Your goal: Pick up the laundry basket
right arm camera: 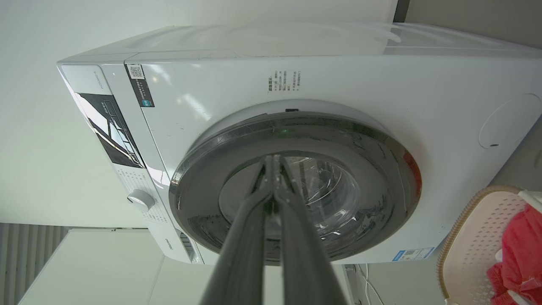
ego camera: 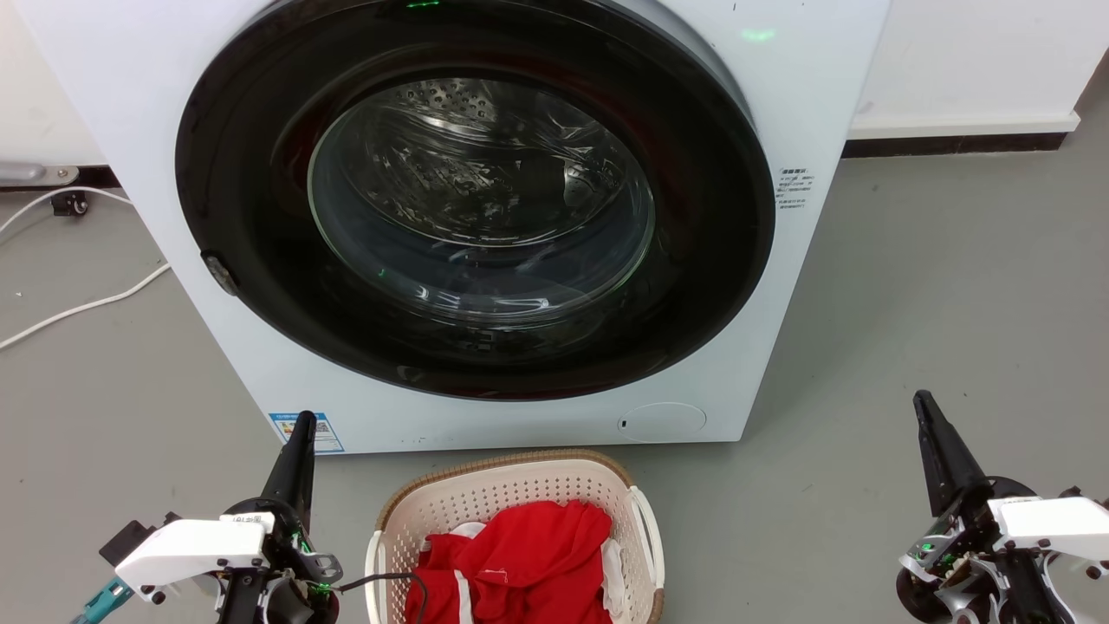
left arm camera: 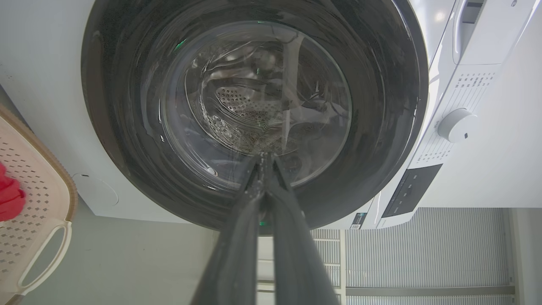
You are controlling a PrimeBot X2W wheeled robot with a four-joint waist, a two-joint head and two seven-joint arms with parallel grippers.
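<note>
The basket [ego camera: 511,485] runs off the head view's bottom edge, its near end unseen; red cloth [ego camera: 520,555] covers its bottom. The washer [ego camera: 520,425] is cut off at the top. Its label [ego camera: 794,189] and blue sticker [ego camera: 329,438] are too small to read. Both wrist views crop the basket at a side edge.

Nothing legible from here: the big white front-loading washing machine [ego camera: 485,217] carries a blue QR-code sticker [ego camera: 329,436] and a small block of print [ego camera: 794,187], both too fine to read.

Cream laundry basket [ego camera: 511,498], upright, floor
</note>
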